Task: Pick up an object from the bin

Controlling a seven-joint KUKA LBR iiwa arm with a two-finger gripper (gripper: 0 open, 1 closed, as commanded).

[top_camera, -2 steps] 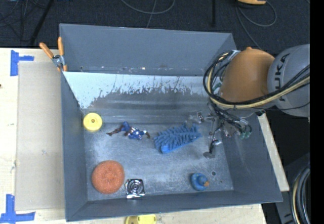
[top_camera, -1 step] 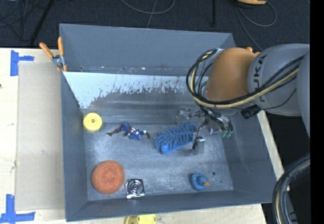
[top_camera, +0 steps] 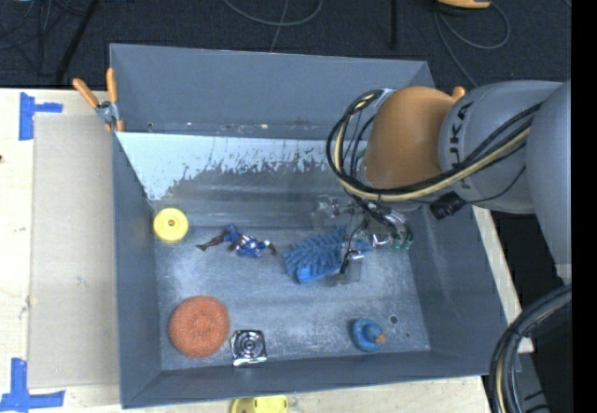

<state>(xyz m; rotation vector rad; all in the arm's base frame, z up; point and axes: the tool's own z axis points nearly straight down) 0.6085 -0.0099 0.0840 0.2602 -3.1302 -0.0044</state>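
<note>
My gripper (top_camera: 352,257) hangs below the orange wrist cover in the middle right of the bin, its fingertips down at the right edge of a blue brush (top_camera: 312,257) with upright bristles. The fingertips touch or straddle the brush's right end; whether they close on it cannot be made out. A small blue and brown toy figure (top_camera: 241,242) lies just left of the brush.
A yellow round cap (top_camera: 171,226) lies at the left, an orange-red round scrubber (top_camera: 199,325) at the front left, a small silver and black metal piece (top_camera: 248,346) beside it, and a blue toy with a yellow spot (top_camera: 367,335) at the front right.
</note>
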